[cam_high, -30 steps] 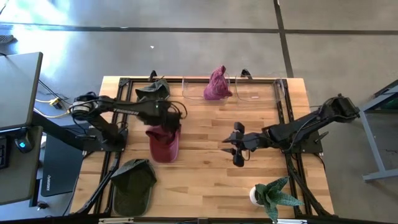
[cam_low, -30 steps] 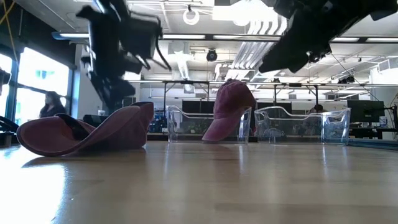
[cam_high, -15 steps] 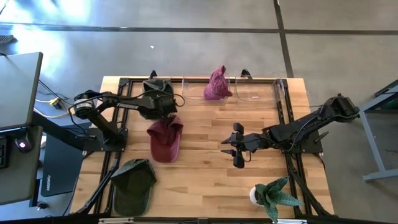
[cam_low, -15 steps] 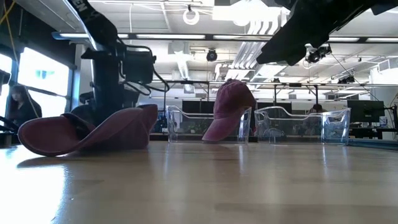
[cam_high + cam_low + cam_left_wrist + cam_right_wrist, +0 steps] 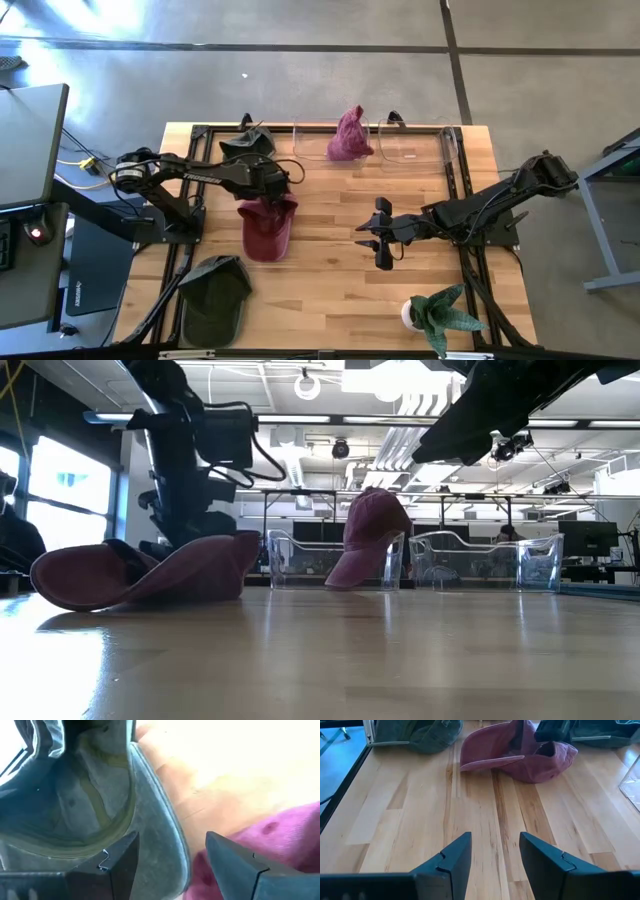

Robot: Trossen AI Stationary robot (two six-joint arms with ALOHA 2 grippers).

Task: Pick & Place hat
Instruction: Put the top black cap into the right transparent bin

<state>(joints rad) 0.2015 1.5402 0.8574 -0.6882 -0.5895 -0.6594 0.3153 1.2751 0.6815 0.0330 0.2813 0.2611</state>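
A maroon hat [image 5: 264,228] [image 5: 140,570] lies on the table's left half, crown side down with its inside showing, and nothing holds it. My left gripper [image 5: 285,178] [image 5: 170,865] hovers open just past the hat's far end. In the left wrist view its fingers stand either side of the brim edge of a dark green hat [image 5: 75,800] [image 5: 245,147] lying near the far edge. Whether they touch that brim cannot be told. My right gripper [image 5: 364,238] [image 5: 495,845] waits open over the table's middle right. It faces the maroon hat [image 5: 520,755].
A second maroon hat [image 5: 350,135] [image 5: 370,540] leans in a clear bin [image 5: 308,148] at the far edge, beside another clear bin [image 5: 415,150]. A second dark green hat [image 5: 215,295] lies at the near left corner. A potted plant [image 5: 440,315] stands near right.
My left gripper moved down beside the dark green hat. It then shifted a little toward the right. The maroon hat stayed lying on the table. My right arm kept still.
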